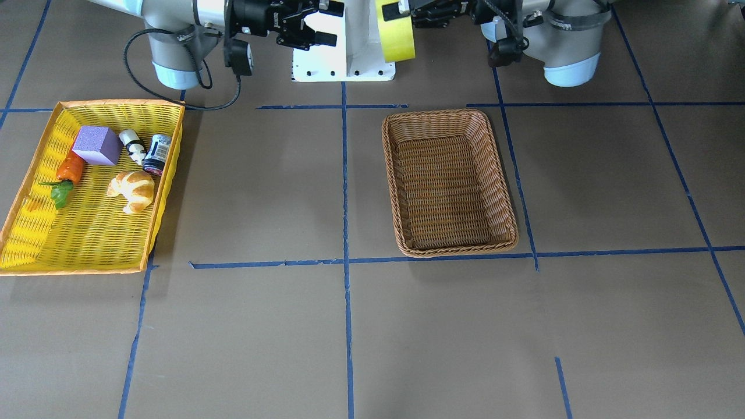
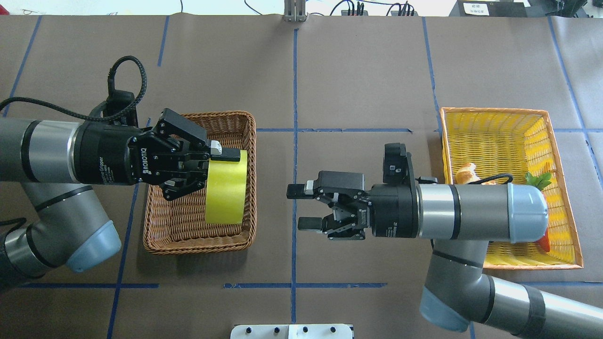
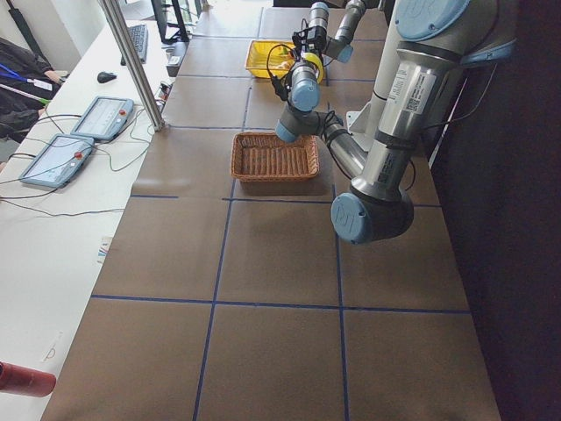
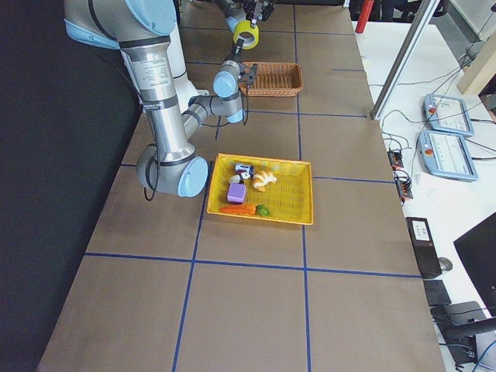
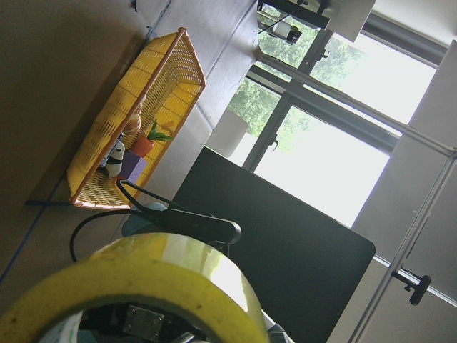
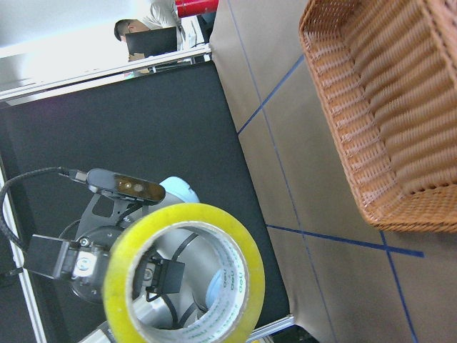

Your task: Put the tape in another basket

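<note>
Spanning every view, the brown paper-covered table (image 2: 358, 70) is carrying two baskets set well apart, one within reach of each arm.

Left arm (image 2: 47, 150): is reaching in level above the table, with its wrist turned sideways so the roll hangs on edge.

Right arm (image 2: 471, 212): is lying level above the yellow tray (image 1: 116, 105) and pointing toward the left arm across a gap.

Yellow tray: is holding the unwanted items, namely a purple block (image 1: 98, 145), a croissant (image 1: 132, 189), a carrot (image 1: 70, 167), a panda figure (image 1: 134, 145) and a small dark can (image 1: 158, 154).

Wicker basket (image 1: 448, 116): is sitting empty on the left arm's side, and by the task it is serving as the drop point.

Tape (image 2: 226, 186): is hanging in the air, clear of both baskets. In the overhead view it is overlapping the wicker basket's inner wall, though its height is making its exact position over the basket hard to judge.

Left gripper (image 2: 214, 167): is clamping the tape through its wall, with one finger (image 2: 226, 154) outside the roll. The right wrist view is showing what looks like the other finger inside the core.

Right gripper (image 2: 301, 207): is standing with its jaws apart and nothing between them, facing the roll without touching it.

Judgement: the carry is looking nearly done, with lowering and releasing into the wicker basket remaining.
</note>
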